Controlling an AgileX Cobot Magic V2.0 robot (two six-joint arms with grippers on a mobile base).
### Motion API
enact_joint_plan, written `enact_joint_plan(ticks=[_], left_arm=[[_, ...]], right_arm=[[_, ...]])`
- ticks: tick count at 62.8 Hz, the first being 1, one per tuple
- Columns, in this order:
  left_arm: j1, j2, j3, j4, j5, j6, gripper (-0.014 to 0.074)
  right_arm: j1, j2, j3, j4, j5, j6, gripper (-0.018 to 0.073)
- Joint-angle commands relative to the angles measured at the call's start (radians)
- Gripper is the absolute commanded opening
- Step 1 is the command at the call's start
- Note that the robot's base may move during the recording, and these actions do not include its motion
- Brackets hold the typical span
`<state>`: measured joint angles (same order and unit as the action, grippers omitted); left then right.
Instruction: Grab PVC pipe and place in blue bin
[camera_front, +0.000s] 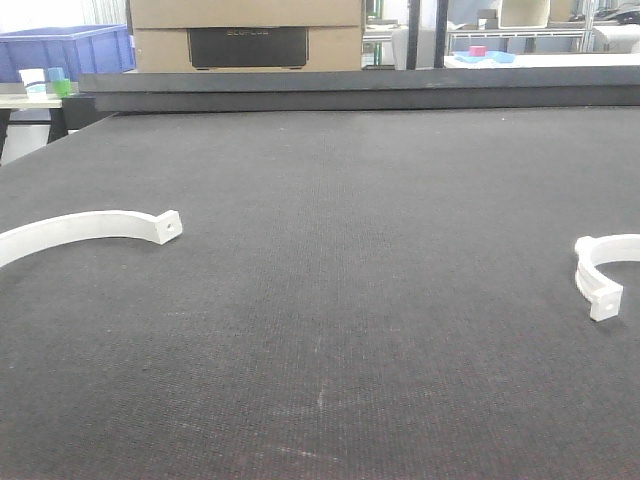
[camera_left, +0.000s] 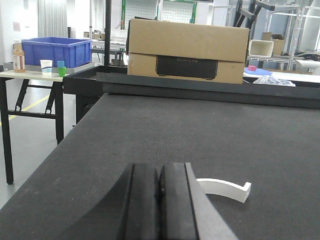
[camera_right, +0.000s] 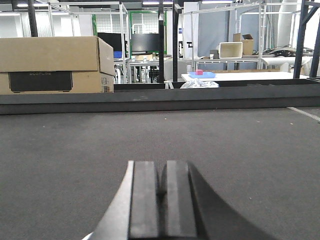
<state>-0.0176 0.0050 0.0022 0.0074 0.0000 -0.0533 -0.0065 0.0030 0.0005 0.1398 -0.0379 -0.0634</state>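
Dark tabletop mat (camera_front: 320, 330) nearest, with left gripper (camera_left: 160, 175) and right gripper (camera_right: 161, 175) both pressed together, holding nothing. Farther out, PVC pipe (camera_front: 590, 278) lying untouched on the right, longer white arc strip (camera_front: 90, 228) well apart on the left. Beyond, blue bin (camera_left: 52, 51) on a side table (camera_left: 30, 75); grab, carry and drop all left to do.

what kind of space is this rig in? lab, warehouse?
Most likely a robotics lab or workshop inside an industrial hall. Clues: a dark matted work table, a large cardboard box at its far edge, a blue bin off to the side, and metal racks filling the background.
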Motion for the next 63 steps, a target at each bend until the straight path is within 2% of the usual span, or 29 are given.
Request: enact_joint_plan(ticks=[1,8,29,38,47,55,63], left_arm=[[0.004,-0.005,-0.002,-0.002,-0.017,-0.001,-0.0111],[0.004,-0.005,-0.002,-0.002,-0.017,-0.001,-0.0111],[0.004,-0.005,-0.002,0.007,-0.025,-0.001,-0.0111],[0.004,-0.005,-0.002,-0.007,-0.105,-0.001,-0.0111],[0.004,-0.005,-0.002,-0.007,-0.267,-0.001,-0.0111],[0.004,-0.005,-0.072,-0.007,-0.261,-0.001,-0.0111],[0.004,-0.005,-0.169,0.064,-0.215,0.0,-0.0111]], right_arm=[[0.001,-0.003,0.0,-0.003,-0.022,0.0,-0.0164],[0.001,-0.003,0.0,-0.003,-0.032,0.0,-0.0164],[0.001,-0.003,0.0,-0.003,-0.2,0.0,-0.0164],[0.001,-0.003,0.0,-0.003,-0.333,0.0,-0.0164],[0.001,-0.003,0.0,-0.003,-0.515,0.0,-0.0164],[0.001,-0.003,-0.048,-0.003,-0.511,0.0,-0.0164],[0.001,-0.003,-0.132,-0.003,-0.469,0.0,-0.0164]])
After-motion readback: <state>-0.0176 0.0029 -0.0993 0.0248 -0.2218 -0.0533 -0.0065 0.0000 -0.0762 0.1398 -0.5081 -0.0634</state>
